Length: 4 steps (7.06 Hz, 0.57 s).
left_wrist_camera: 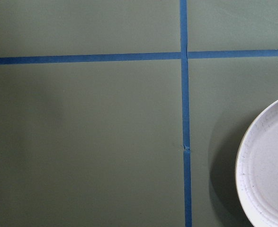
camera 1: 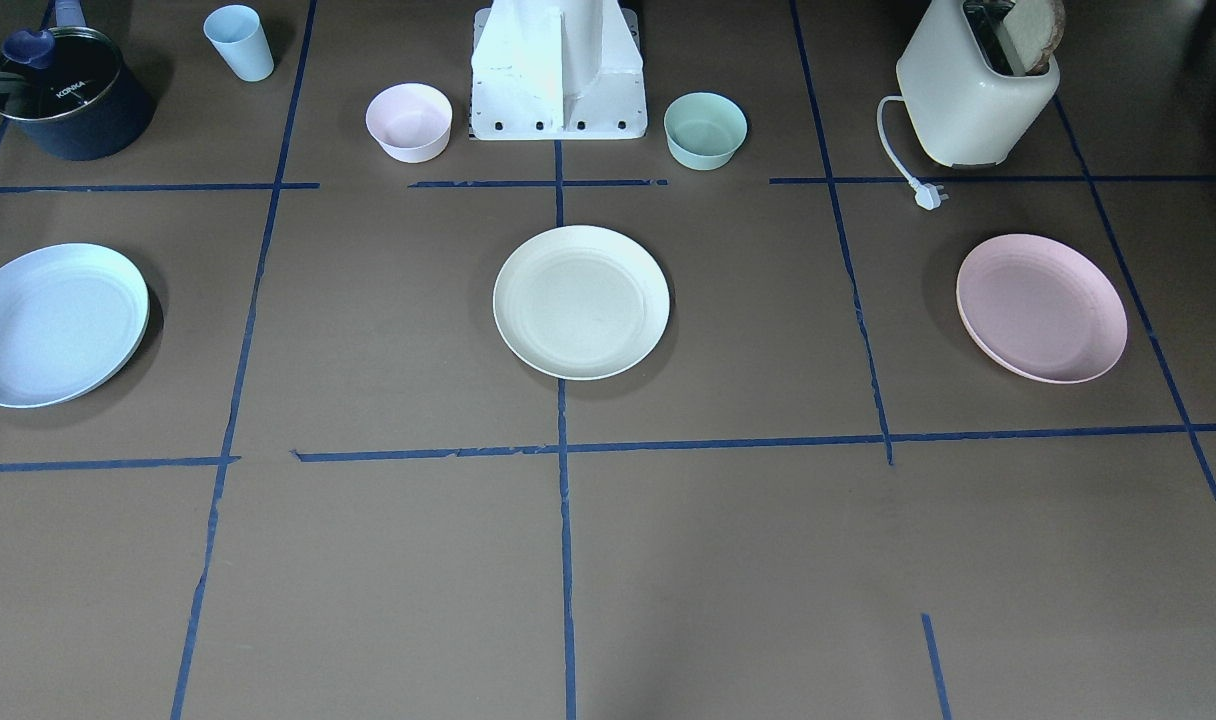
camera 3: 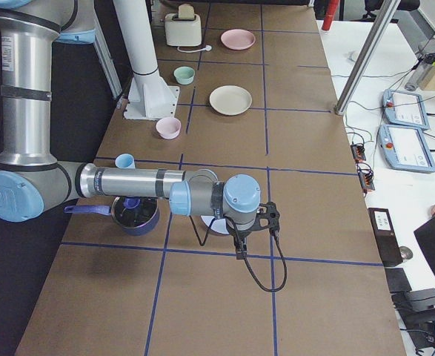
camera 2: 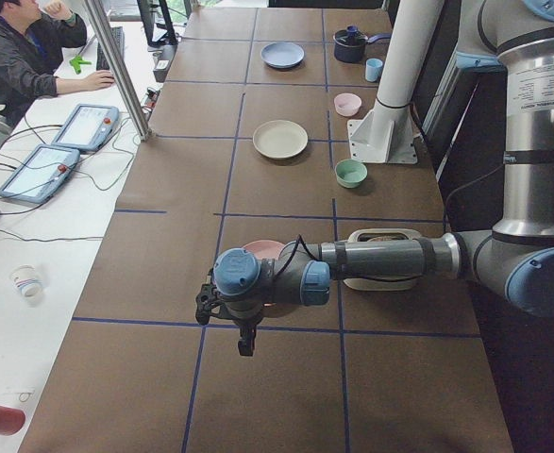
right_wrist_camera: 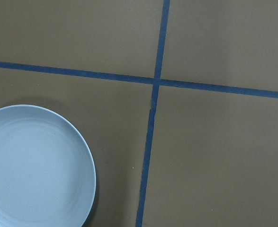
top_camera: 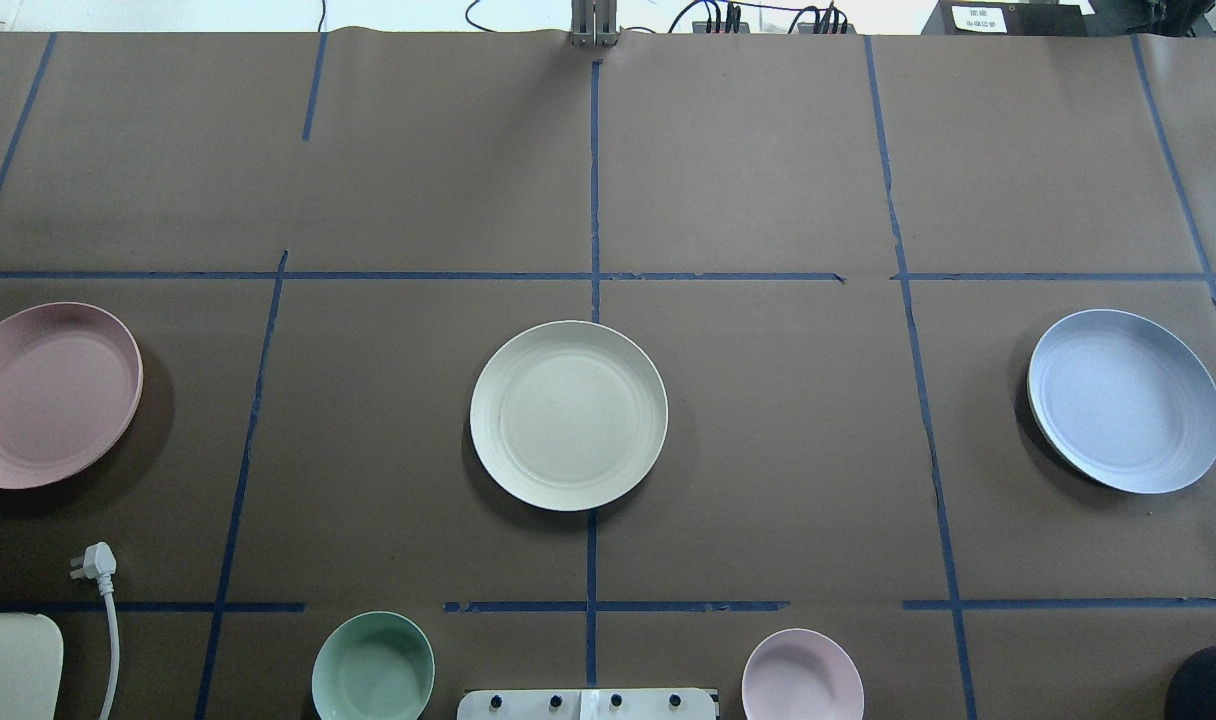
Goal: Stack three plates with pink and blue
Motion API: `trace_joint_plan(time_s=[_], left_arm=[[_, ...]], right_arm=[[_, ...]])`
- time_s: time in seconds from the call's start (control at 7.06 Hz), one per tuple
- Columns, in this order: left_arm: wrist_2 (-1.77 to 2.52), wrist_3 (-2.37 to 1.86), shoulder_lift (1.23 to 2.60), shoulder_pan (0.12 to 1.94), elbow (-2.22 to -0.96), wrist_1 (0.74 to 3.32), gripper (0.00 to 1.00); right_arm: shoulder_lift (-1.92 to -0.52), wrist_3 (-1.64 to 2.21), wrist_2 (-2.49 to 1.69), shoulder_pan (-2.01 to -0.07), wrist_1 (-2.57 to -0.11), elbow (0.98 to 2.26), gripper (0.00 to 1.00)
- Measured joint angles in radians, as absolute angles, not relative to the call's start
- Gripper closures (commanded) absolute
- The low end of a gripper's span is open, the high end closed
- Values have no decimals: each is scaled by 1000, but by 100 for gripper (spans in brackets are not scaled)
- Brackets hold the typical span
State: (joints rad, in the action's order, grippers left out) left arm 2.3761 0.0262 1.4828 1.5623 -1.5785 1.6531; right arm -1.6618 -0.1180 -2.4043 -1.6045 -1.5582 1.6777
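Three plates lie apart in a row on the brown table. The cream-white plate is in the middle. The pale pink plate is on my left side and shows at the right edge of the left wrist view. The pale blue plate is on my right side and shows low left in the right wrist view. My left gripper hangs above the table by the pink plate, my right gripper by the blue plate. Both are open.
Near the robot base stand a small pink bowl and a green bowl. A blue cup and a dark pot are on my right, a toaster with its plug on my left. An operator sits beyond the table.
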Motion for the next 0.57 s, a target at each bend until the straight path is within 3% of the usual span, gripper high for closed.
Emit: trace_joint_plan(time_s=[0.57], left_arm=[[2421, -102, 1483, 1465, -1575, 1797, 0]], right_arm=[[-1639, -121, -2402, -1604, -1557, 1678, 0]])
